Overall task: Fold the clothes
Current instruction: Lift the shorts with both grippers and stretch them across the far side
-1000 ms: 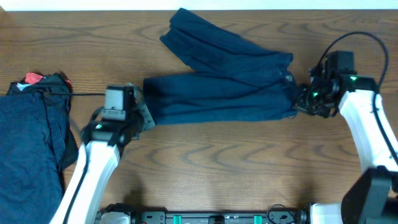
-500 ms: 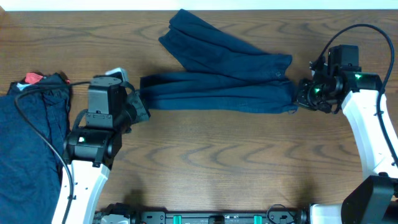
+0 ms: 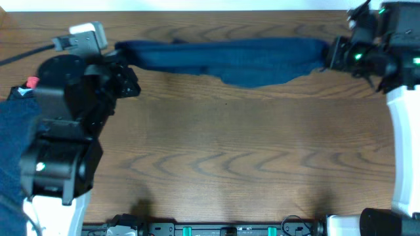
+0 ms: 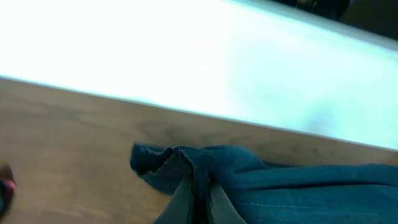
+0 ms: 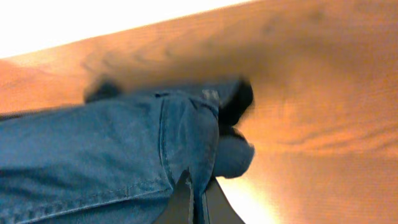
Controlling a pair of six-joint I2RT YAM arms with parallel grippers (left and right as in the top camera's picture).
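I've got the left hand (image 4: 198, 200) clamped on the left end of the navy garment (image 3: 249, 58), fingers pinched tight on a bunched edge. The right hand (image 5: 198, 199) is clamped on the other end, at a seamed fold. The garment is strung out in a long band between both hands, along the far edge of the worktop (image 3: 230, 151), with its middle sagging. I can't tell if it clears the wood. A second navy pile (image 3: 12, 134) sits at the left edge, with a red piece (image 3: 31, 82) at its top.
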